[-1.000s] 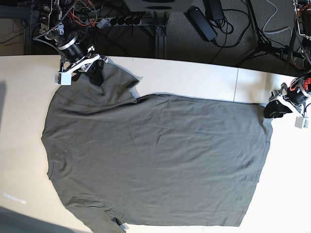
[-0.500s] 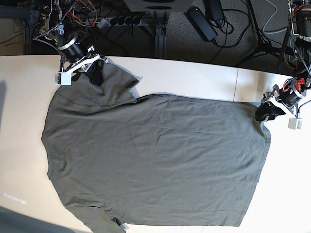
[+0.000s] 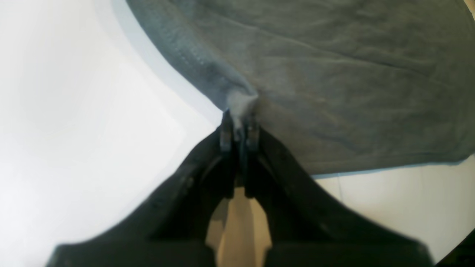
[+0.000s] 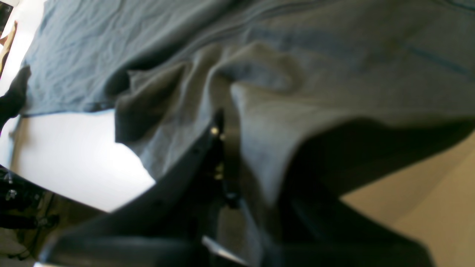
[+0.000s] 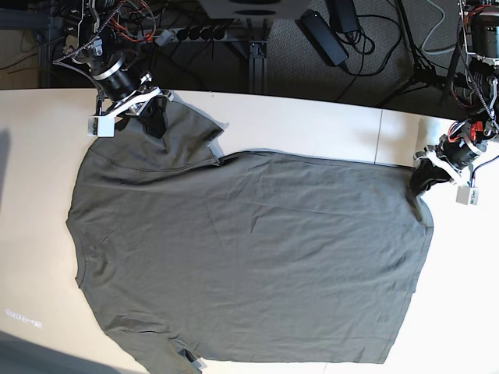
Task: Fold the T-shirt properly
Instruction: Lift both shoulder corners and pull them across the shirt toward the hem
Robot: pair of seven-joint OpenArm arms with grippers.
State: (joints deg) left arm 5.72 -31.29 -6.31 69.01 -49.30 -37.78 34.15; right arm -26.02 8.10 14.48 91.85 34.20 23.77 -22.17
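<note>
Matt, soft woven-knit cloth T-shirt; smooth pale table; matt black plastic gripper

The table was a pale, smooth surface with a seam line near its right end. The T-shirt lay spread flat directly on it, neck toward the left edge, hem toward the right, one sleeve overhanging the near edge.

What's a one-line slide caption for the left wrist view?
Left end effector shut on the hem corner of the T-shirt, which lies spread over the white table.
</note>
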